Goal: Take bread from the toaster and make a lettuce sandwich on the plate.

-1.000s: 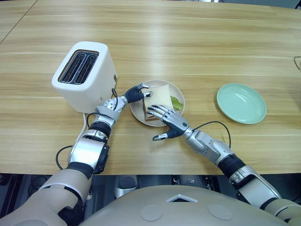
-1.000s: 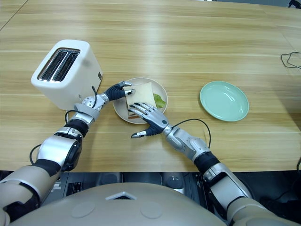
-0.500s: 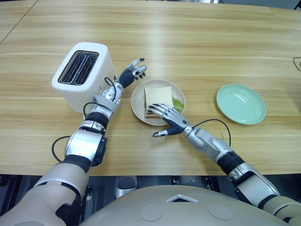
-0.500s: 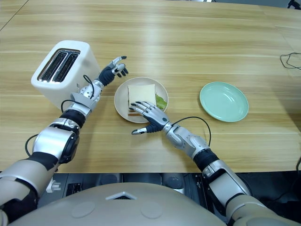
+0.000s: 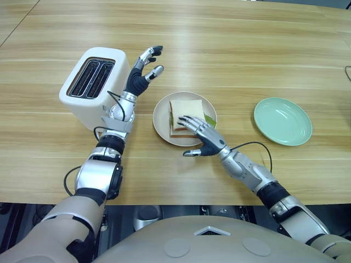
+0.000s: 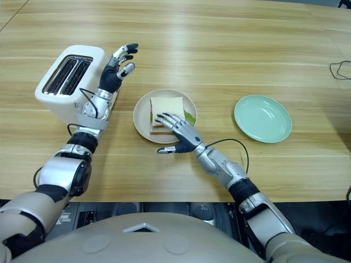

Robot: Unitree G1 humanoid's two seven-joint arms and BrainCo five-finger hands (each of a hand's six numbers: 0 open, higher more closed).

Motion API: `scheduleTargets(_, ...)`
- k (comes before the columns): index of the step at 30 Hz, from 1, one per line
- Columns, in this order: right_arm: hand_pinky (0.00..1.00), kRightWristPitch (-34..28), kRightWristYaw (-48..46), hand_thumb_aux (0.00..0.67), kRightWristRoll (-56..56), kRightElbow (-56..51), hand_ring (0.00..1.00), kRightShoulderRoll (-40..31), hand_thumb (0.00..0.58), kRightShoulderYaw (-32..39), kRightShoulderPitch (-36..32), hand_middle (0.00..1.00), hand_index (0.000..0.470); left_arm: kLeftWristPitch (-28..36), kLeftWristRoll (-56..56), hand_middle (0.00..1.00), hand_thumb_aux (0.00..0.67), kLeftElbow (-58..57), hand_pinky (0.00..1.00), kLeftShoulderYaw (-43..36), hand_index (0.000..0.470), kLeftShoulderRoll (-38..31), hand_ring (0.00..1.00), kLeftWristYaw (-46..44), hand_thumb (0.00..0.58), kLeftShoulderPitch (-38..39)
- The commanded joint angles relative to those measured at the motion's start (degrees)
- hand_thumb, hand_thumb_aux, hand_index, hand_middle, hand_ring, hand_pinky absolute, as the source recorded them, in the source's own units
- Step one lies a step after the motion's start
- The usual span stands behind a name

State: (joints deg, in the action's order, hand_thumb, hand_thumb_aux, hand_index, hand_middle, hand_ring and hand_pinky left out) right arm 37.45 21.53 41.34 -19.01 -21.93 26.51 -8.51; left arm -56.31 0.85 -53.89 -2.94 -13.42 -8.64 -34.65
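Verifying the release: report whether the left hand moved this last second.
Yes: the left hand drew forward off the plate and is now beside the toaster.

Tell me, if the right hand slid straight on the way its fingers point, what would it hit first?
Most likely the left wrist or the toaster: the right hand points away and leftward, its fingertips over the top slice's near edge on the beige plate. Whether they touch the bread or hover just above is unclear.

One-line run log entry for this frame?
left hand: open, raised beside toaster | right hand: open, flat over sandwich | sandwich: on beige plate, lettuce showing | green plate: to the right
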Motion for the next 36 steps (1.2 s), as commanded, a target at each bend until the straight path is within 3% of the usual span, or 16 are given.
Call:
scheduleTargets(1,0.0,3.8,-2.0,0.0,-5.5,7.6,0.0,-0.6,0.0,-2.8,2.1,0.0,0.0,-2.1,-8.3,0.16,0.565,8.8,0.16,-1.3,0.388,0.6,0.16,-10.0,0.566,4.9)
scheduleTargets(3,0.0,5.1,-4.0,0.0,-8.2,10.1,0.0,-0.7,0.0,-3.5,3.3,0.0,0.0,-1.4,-12.1,0.17,0.657,13.4,0.17,-2.6,0.451,0.6,0.17,-15.0,0.58,8.0)
scheduleTargets(5,0.0,6.2,-6.8,0.0,-12.0,12.3,0.0,-0.9,0.0,-3.8,4.4,0.0,0.0,-1.0,-15.2,0.23,0.67,18.0,0.23,-4.4,0.46,-0.2,0.23,-20.3,0.58,11.4)
scheduleTargets(7,0.0,7.3,-10.6,0.0,-16.5,13.7,0.0,-1.3,0.0,-3.2,5.4,0.0,0.0,-0.7,-19.1,0.41,0.67,22.6,0.41,-7.0,0.46,-1.8,0.41,-26.8,0.58,15.2)
scheduleTargets(8,0.0,7.7,-12.9,0.0,-18.6,14.2,0.0,-1.7,0.0,-2.6,5.9,0.0,0.0,-0.1,-20.9,0.41,0.67,24.7,0.41,-8.1,0.46,-2.7,0.41,-30.0,0.58,17.0)
scheduleTargets(10,0.0,8.2,-18.4,0.0,-22.6,14.7,0.0,-3.0,0.0,-0.7,7.0,0.0,0.0,1.3,-23.9,0.82,0.67,28.7,0.82,-11.5,0.46,-5.6,0.82,-37.4,0.58,21.1)
scheduleTargets(11,0.0,8.4,-21.2,0.092,-24.1,14.7,0.0,-3.8,0.148,0.6,7.7,0.0,0.063,1.9,-24.7,1.0,0.67,30.5,1.0,-13.4,0.46,-7.2,1.0,-41.1,0.58,23.2)
scheduleTargets(12,0.0,8.5,-23.7,0.242,-25.1,14.6,0.0,-4.5,0.343,1.6,8.2,0.0,0.166,2.4,-25.2,1.0,0.67,31.9,1.0,-15.2,0.46,-8.7,1.0,-44.4,0.58,25.1)
scheduleTargets(13,0.0,8.3,-26.0,0.344,-25.8,14.3,0.0,-5.1,0.443,2.4,8.7,0.0,0.236,2.9,-25.8,1.0,0.67,33.3,1.0,-16.7,0.46,-10.0,1.0,-47.3,0.58,26.6)
scheduleTargets(15,0.04,7.3,-29.6,0.365,-25.8,13.1,0.04,-5.8,0.46,3.3,9.4,0.04,0.251,4.5,-26.1,1.0,0.67,34.7,1.0,-18.7,0.46,-12.0,1.0,-51.8,0.58,28.7)
scheduleTargets(16,0.51,6.8,-30.7,0.602,-25.4,12.4,0.51,-5.9,0.574,3.5,9.6,0.51,0.413,4.9,-25.4,1.0,0.67,34.5,1.0,-19.5,0.46,-12.7,1.0,-53.5,0.58,29.2)
scheduleTargets(17,0.72,6.3,-32.0,0.67,-25.1,11.5,0.72,-6.1,0.58,3.7,9.8,0.72,0.46,5.0,-23.8,1.0,0.67,33.6,1.0,-20.3,0.46,-13.2,1.0,-54.8,0.58,29.7)
scheduleTargets(18,0.72,6.1,-33.3,0.67,-24.8,10.8,0.72,-6.3,0.58,4.1,10.0,0.72,0.46,4.7,-21.7,1.0,0.67,32.4,1.0,-21.0,0.46,-13.5,1.0,-55.5,0.58,29.9)
scheduleTargets(19,0.99,5.9,-34.5,0.67,-24.6,10.3,0.99,-6.5,0.58,4.4,10.3,0.99,0.46,4.4,-19.6,1.0,0.67,31.0,1.0,-21.5,0.46,-13.7,1.0,-56.1,0.58,30.1)
scheduleTargets(26,1.0,4.9,-38.3,0.67,-22.3,6.5,1.0,-6.5,0.58,3.8,10.5,1.0,0.46,2.7,-10.4,1.0,0.67,22.4,1.0,-20.1,0.46,-11.5,1.0,-52.7,0.58,28.6)
scheduleTargets(36,1.0,-1.1,-23.4,0.67,-7.4,-5.9,1.0,-1.7,0.58,0.2,2.6,1.0,0.46,0.3,11.8,1.0,0.67,4.4,1.0,-16.4,0.46,-8.6,1.0,-27.8,0.58,19.0)
